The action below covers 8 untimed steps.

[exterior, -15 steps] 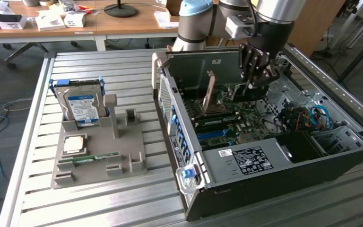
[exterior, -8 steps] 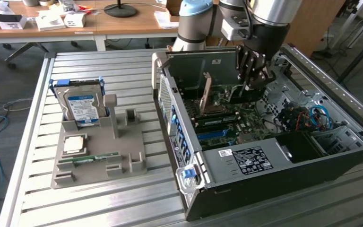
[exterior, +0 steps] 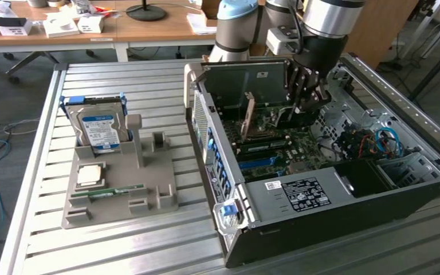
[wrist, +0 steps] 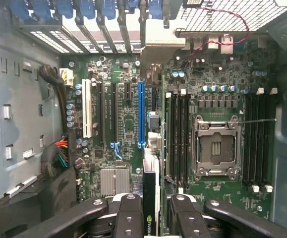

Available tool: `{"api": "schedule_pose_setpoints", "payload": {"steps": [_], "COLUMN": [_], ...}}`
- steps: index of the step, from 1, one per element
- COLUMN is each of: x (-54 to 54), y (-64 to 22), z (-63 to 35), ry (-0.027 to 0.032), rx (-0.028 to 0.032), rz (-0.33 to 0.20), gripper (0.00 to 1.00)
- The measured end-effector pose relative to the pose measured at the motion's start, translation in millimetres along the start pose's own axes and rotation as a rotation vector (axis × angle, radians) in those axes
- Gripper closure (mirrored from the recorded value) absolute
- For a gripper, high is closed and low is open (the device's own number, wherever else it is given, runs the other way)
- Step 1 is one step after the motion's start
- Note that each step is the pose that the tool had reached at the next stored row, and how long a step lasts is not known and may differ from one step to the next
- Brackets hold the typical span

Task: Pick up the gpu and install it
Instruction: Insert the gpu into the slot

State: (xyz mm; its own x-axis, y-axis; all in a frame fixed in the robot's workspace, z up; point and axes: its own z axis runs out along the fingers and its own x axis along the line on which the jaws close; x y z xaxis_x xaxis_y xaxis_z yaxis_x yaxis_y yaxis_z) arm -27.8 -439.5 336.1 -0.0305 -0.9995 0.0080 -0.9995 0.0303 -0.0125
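Observation:
My gripper (exterior: 309,106) reaches down into the open computer case (exterior: 342,223) and is shut on the gpu (exterior: 247,83). The gpu is a dark card standing on edge, with its pale bracket (exterior: 192,86) toward the case's rear. Its upper edge rises above the case rim. In the wrist view the gpu (wrist: 150,173) shows edge-on between the black fingers (wrist: 128,210) of the gripper (wrist: 151,208). It runs toward the rear slot openings, where its bracket (wrist: 158,52) sits. The card lines up just beside the long blue slot (wrist: 141,114) on the motherboard, on the side of the CPU socket (wrist: 217,146).
On the exterior view's left, a grey holder (exterior: 155,189) carries a hard drive (exterior: 101,129), a square chip (exterior: 90,172) and a green memory stick (exterior: 117,191). Inside the case are coloured cables (exterior: 380,140) and a grey labelled cover (exterior: 304,192). A desk (exterior: 158,28) stands behind.

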Motion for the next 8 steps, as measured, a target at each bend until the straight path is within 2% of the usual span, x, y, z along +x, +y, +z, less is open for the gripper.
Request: {"api": "schedule_pose_setpoints", "payload": {"steps": [4,8], "x": [0.0,0.0], "y": [0.0,0.1], "z": [0.1,4.3], "ry": [-0.0001,-0.0001], "rx": [0.0,0.0], "rz": [0.0,0.0], "gripper": [0.74,0.74]}}
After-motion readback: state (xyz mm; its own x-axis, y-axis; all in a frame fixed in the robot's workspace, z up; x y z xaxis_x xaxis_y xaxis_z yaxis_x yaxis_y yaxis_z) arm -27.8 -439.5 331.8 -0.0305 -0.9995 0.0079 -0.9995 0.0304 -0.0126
